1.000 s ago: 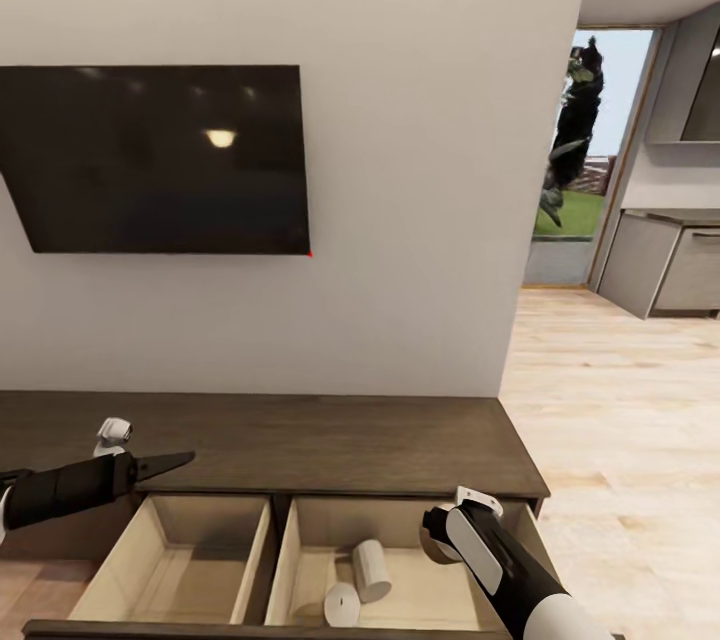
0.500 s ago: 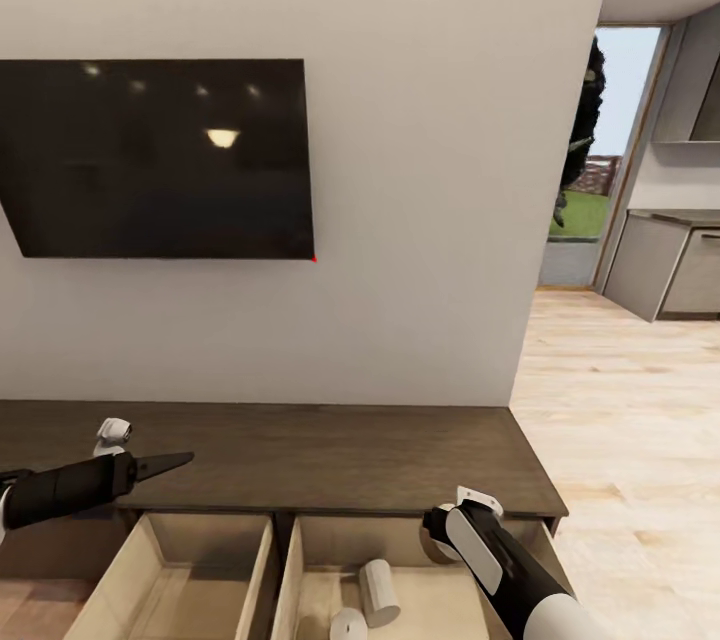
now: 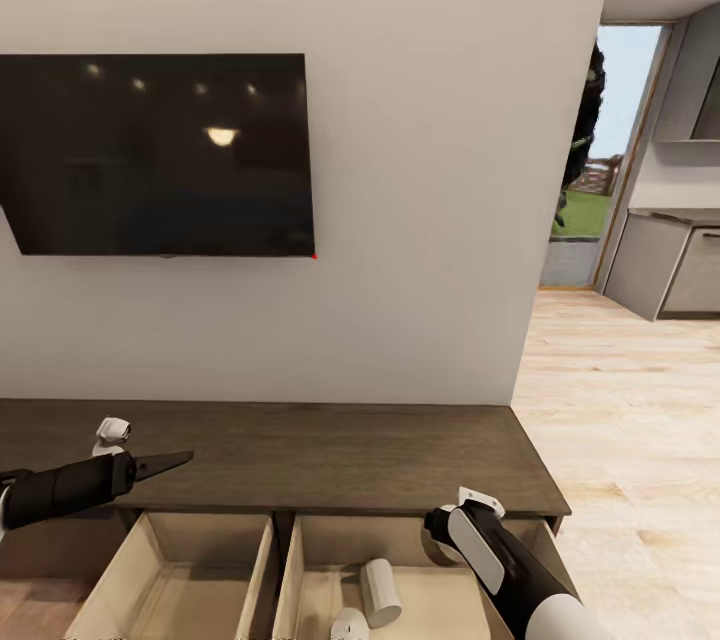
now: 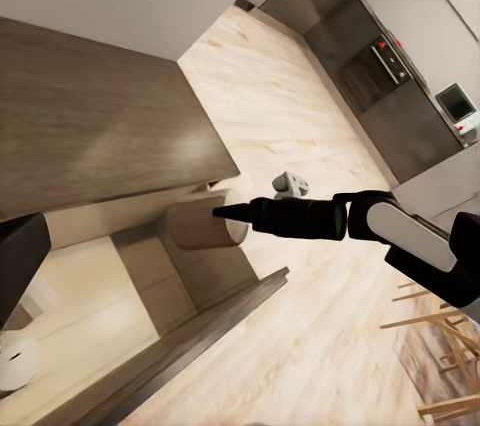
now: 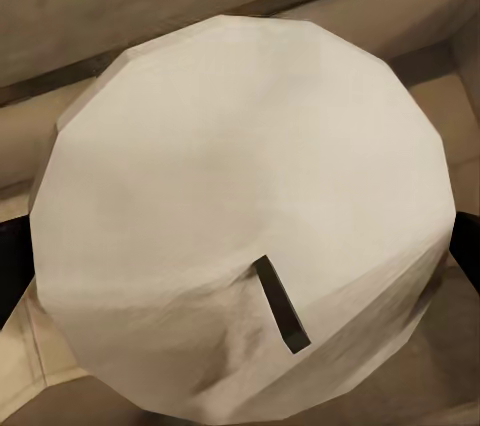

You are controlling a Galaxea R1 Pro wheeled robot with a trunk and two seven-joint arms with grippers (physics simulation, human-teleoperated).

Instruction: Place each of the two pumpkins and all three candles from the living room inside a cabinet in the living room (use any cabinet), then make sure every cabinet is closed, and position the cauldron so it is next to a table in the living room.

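The right pincer (image 4: 222,212) is clamped on 1 candle (image 5: 240,216), holding it above the open right-hand drawer of the cabinet (image 3: 300,450). Below and to the left of this pincer, 2 more candles (image 3: 380,592) lie on the pale drawer floor, close together. The left pincer (image 3: 160,465) has its fingers spread wide with nothing between them; it hangs over the cabinet top at the back edge of the open left-hand drawer (image 3: 180,570). A dark wall screen (image 3: 155,155) hangs above.
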